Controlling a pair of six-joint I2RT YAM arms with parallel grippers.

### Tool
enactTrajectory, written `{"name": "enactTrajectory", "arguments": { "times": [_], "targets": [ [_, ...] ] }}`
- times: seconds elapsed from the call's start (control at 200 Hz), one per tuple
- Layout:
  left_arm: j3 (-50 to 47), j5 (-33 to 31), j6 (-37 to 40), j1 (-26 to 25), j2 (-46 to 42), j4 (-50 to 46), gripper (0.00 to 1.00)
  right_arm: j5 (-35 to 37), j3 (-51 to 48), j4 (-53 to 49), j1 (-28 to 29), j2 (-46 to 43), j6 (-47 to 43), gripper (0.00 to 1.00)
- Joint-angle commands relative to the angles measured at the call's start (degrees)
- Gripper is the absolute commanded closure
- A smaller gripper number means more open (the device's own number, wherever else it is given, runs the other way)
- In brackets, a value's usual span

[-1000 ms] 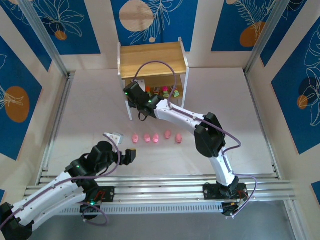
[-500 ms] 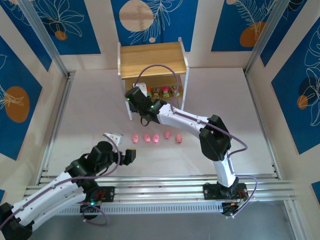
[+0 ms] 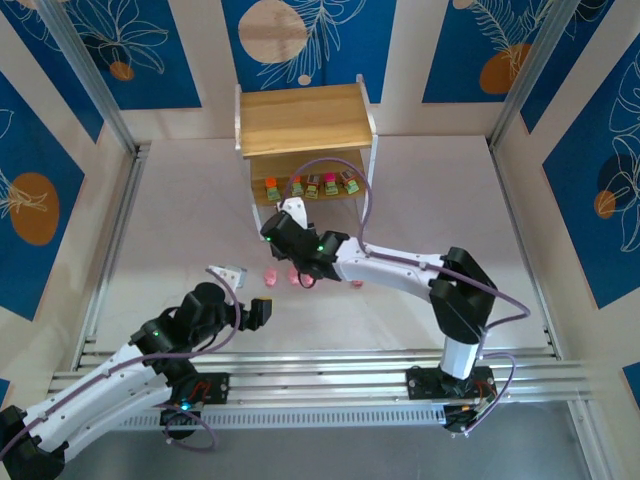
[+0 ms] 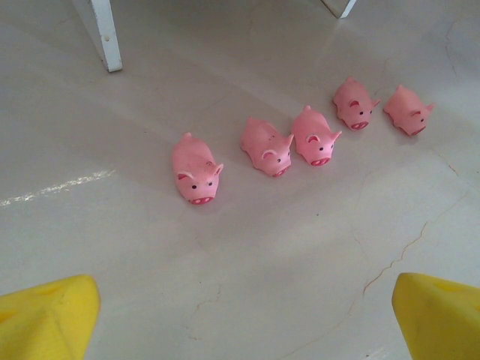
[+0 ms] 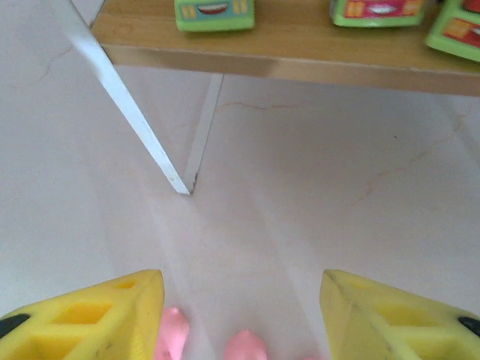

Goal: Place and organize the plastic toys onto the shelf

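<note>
Top external view shows blocks (image 3: 312, 186) lined up on the shelf's (image 3: 300, 118) low board, pigs (image 4: 266, 146) in a row out front, the right gripper (image 5: 241, 283) open and empty over them, drawing back from the shelf, and the left gripper (image 4: 244, 292) wide open, empty, near.

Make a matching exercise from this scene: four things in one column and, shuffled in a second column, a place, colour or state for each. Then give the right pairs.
Column one
1. pink pigs
2. green-based toys
3. shelf legs
4. left gripper

Column two
A. white
B. open, holding nothing
C. in a row on the table
D. lined up on the lower shelf board

Pairs: 1-C, 2-D, 3-A, 4-B
</note>
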Motion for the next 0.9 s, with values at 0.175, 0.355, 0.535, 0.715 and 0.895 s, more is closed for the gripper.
{"name": "enactTrajectory", "arguments": {
  "times": [0.175,0.355,0.535,0.715,0.895],
  "targets": [
    [-0.1,-1.9,0.2,0.1,-0.9,-0.9,0.00,4.0,-11.1,-1.3,0.6,-12.9,1.8,0.41],
    [0.6,-2.9,-0.1,0.0,-0.8,-1.6,0.00,5.7,-18.0,-4.9,0.2,-21.4,2.1,0.38],
    [1.9,-6.3,-0.6,0.1,-0.6,-2.3,0.00,6.7,-24.5,-9.0,-2.1,-30.8,2.9,0.35],
    [4.7,-10.6,0.0,0.3,1.3,-1.9,0.00,5.7,-28.8,-13.1,-6.6,-40.1,1.8,0.28],
    [7.7,-15.1,2.3,0.4,4.5,-0.5,0.00,3.7,-31.2,-16.2,-12.4,-47.3,-0.9,0.19]
  ]
}}
